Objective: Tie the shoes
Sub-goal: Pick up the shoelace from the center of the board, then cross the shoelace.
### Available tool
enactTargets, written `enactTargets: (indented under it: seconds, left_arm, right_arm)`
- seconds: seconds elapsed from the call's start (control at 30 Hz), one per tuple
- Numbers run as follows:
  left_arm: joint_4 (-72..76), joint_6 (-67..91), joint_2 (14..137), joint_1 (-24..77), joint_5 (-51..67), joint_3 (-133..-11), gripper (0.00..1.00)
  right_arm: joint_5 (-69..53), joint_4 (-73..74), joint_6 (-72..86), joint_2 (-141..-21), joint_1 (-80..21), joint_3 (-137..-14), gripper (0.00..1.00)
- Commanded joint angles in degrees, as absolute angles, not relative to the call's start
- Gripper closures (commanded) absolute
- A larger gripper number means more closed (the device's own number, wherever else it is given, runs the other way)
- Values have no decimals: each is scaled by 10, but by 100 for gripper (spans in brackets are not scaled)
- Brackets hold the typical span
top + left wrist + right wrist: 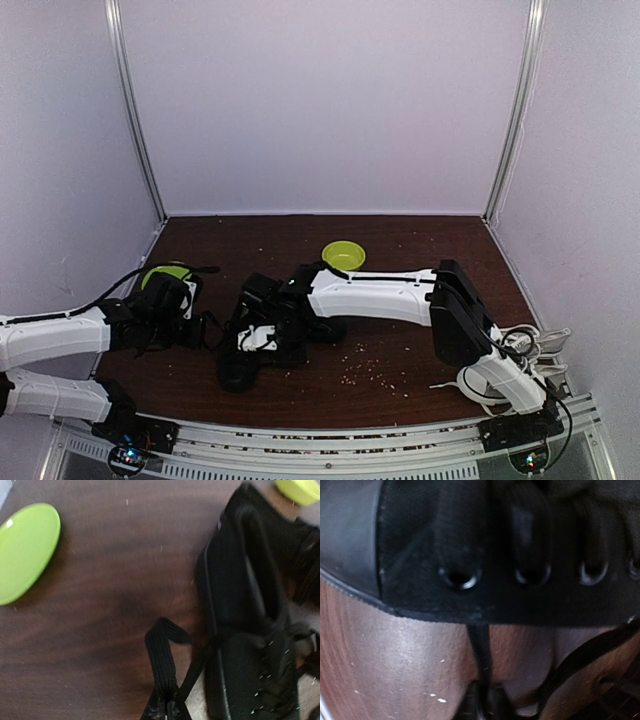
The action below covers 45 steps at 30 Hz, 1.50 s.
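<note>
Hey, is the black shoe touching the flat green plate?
Apart. The left wrist view shows bare table between the black shoe and the green plate.

- A shoe [245,605], black all over, is seen ahead and to the right of the left gripper [205,328]; its lace [162,665] is black too.
- Silvery-rimmed eyelets [461,580] are shown just ahead of the right gripper [258,335].
- The table [115,580] is dark brown with a wood grain, dotted with pale specks [370,370].
- A lime-green plate [25,550] is seen left of the left gripper.
- A bowl [343,255] of the same green is seen beyond the right gripper.
</note>
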<state>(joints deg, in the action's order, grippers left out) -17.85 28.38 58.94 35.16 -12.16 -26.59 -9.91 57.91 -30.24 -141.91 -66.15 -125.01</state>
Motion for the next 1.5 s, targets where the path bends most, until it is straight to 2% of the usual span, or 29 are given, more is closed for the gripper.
enactTargets:
  seconds: [0.0,0.17,0.33,0.47,0.67,0.77,0.87,0.93,1.17,1.33,1.47]
  left_arm:
    - [-146,306,608,348,-78,-250,100]
    - [-144,304,618,353,-36,-241,100]
    - [-111,306,611,383,6,-216,100]
    - [-89,311,593,396,28,-208,100]
    - [-101,227,441,415,-13,-233,100]
    - [-93,193,371,420,-26,-236,100]
    - [-98,151,361,434,1,-267,100]
    - [-98,115,372,441,40,-288,100]
    - [-37,46,366,442,111,-308,100]
    - [44,66,389,442,122,-309,100]
    - [42,106,396,442,38,-304,100]
  right_arm:
    - [-92,645,-298,-1429,-662,-1250,100]
    - [-156,639,-290,-1359,-664,-1193,100]
    - [-286,553,-276,-1236,-653,-1069,100]
    - [-387,511,-246,-1181,-627,-1028,100]
    - [-510,380,-135,-1140,-579,-1005,100]
    - [-540,200,2,-1131,-547,-992,100]
    - [-536,-17,188,-1141,-517,-971,100]
    - [-510,-78,261,-1171,-512,-991,100]
    - [-441,-19,293,-1311,-526,-1144,100]
    - [-490,17,275,-1380,-559,-1243,100]
    - [-527,40,258,-1394,-566,-1250,100]
